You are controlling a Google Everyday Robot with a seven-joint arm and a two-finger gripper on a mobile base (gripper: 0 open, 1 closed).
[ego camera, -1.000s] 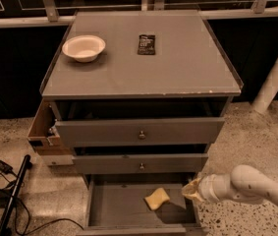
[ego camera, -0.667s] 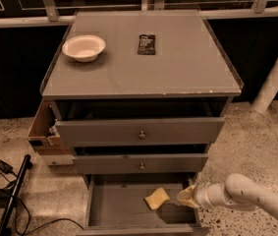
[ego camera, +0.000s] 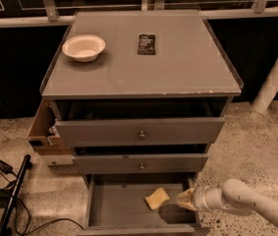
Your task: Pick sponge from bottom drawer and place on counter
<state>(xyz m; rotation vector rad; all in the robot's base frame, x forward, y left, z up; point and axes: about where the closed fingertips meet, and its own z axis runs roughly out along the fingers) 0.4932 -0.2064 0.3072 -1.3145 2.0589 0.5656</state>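
No text, brand, number or sign can be read anywhere. A dark packet is laid flat on the worktop, but its face is too dim for any print to be made out. The tool is held low over the right end of the bottom drawer, just beside the sponge, and no lettering can be read on it.

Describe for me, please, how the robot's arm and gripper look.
The arm is a smooth, rounded white tube. The gripper, over the right side of the bottom drawer beside the sponge, is tapered and pale yellow. No cables or markings show.
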